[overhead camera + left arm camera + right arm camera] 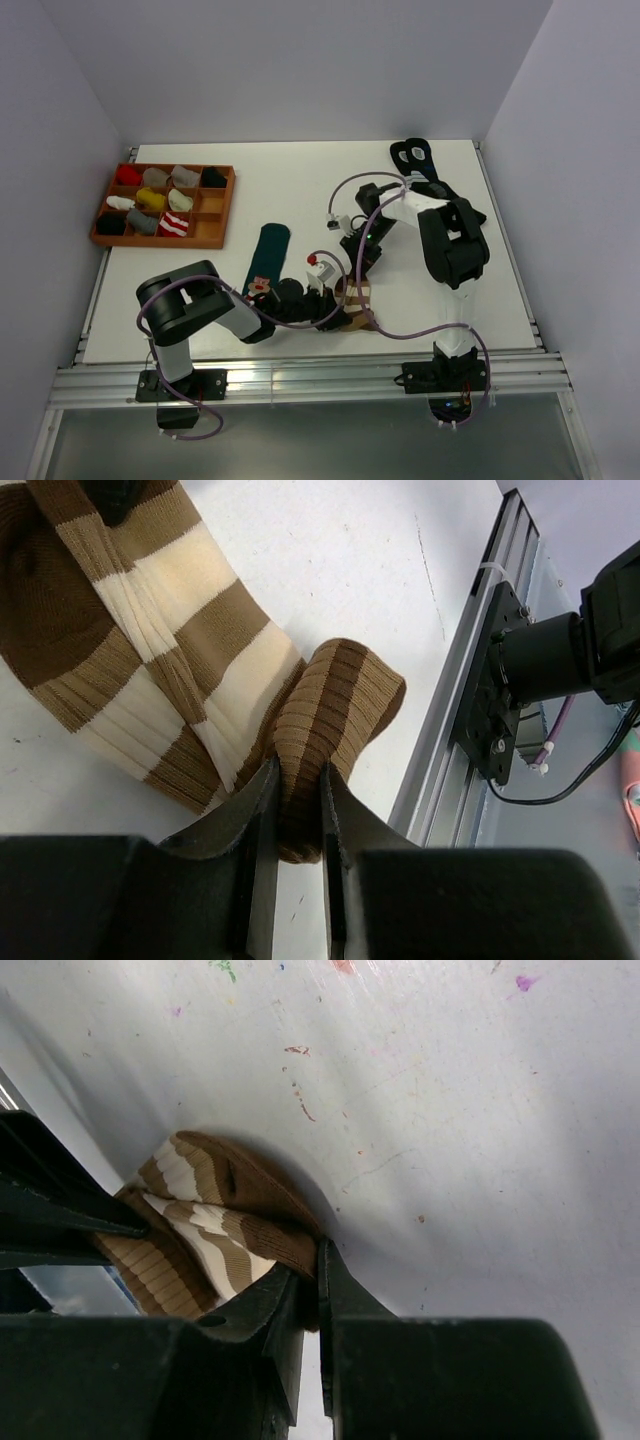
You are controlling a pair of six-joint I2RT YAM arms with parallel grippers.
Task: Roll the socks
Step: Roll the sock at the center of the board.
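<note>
The brown sock with cream stripes (358, 300) lies bunched near the table's front edge, between both arms. My left gripper (298, 775) is shut on a folded brown end of this sock (180, 630), which bulges up between the jaws. My right gripper (310, 1260) is shut on a dark brown edge of the same sock (215, 1230), low against the table. In the top view the left gripper (335, 315) comes in from the left and the right gripper (358, 268) from behind. The dark green sock (268, 255) lies flat just to the left.
A wooden tray (215, 235) of rolled socks sits at the back left. A black pair of socks (412, 155) lies at the far right edge. The aluminium rail (470, 680) runs close beside the held sock. Purple cables loop over the arms.
</note>
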